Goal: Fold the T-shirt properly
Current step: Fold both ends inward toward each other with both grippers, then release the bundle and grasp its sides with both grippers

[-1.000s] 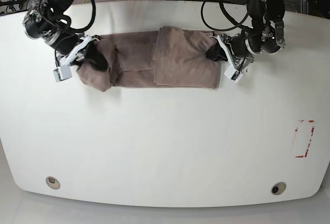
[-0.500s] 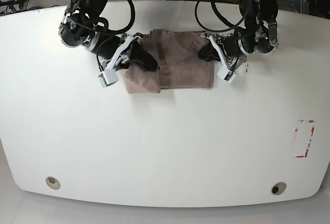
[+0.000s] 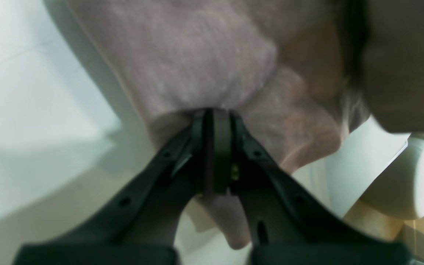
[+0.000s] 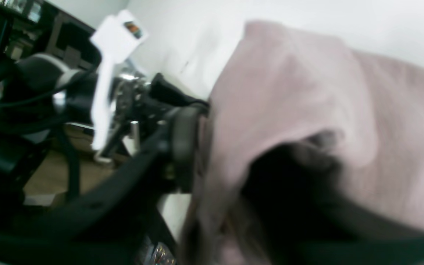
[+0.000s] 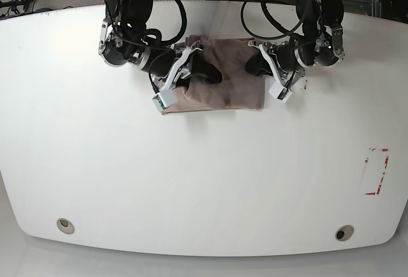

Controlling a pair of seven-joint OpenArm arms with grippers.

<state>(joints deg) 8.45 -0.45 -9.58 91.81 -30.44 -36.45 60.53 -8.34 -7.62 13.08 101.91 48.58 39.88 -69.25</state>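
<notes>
The mauve-brown T-shirt [image 5: 233, 89] lies as a compact folded stack at the back middle of the white table [image 5: 191, 181]. My right gripper [image 5: 205, 76] is over the stack's left half, partly open on a fold of the shirt [image 4: 307, 81] that drapes over its fingers [image 4: 182, 143]. My left gripper [image 5: 257, 65] is at the stack's right edge. In the left wrist view it [image 3: 212, 116] is shut, pinching the shirt's edge [image 3: 204, 62] well above the table.
A red-marked rectangle [image 5: 376, 172] is on the table at the right. Two round fittings [image 5: 64, 225] [image 5: 344, 233] sit near the front edge. Cables and stands crowd the floor behind the table. The left arm's wrist [image 4: 109, 73] is close in front of my right gripper.
My right gripper has moved right, carrying the shirt's left part over the middle. The stack is narrower now. My left gripper has stayed at the right edge.
</notes>
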